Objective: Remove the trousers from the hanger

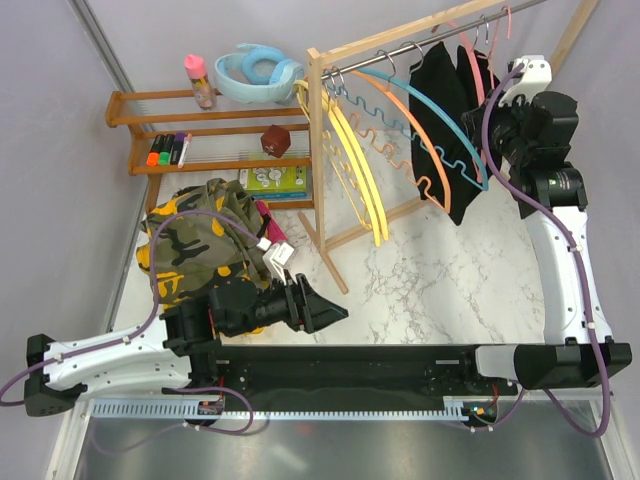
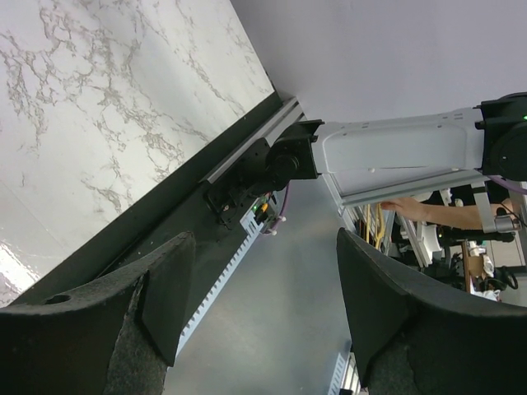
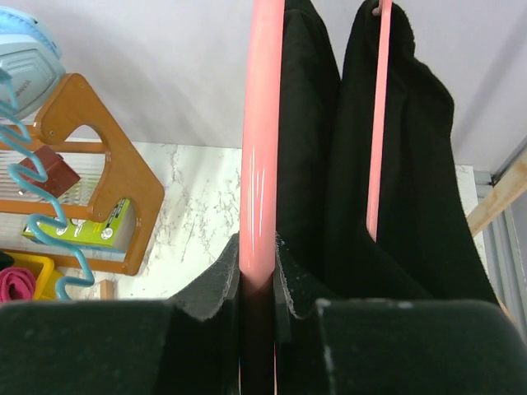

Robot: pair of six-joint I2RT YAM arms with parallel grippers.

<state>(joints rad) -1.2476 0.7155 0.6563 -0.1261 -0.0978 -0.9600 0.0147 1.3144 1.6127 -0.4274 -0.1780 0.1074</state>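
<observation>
While the right arm (image 1: 565,260) stretches to the upper right of the frame, the right gripper (image 3: 257,284) is clamped on a pink hanger (image 3: 262,123), beside black trousers (image 3: 412,189) hanging from the rail (image 1: 400,45). At lower left the left arm (image 1: 110,355) lies low, the left gripper (image 1: 325,310) with jaws apart, near camouflage trousers (image 1: 195,245) heaped on the table (image 1: 430,290).

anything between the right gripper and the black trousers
Yes: the pink hanger bar runs between the fingers of the right gripper, which pinch it. The black trousers hang just behind it and to its right.
</observation>
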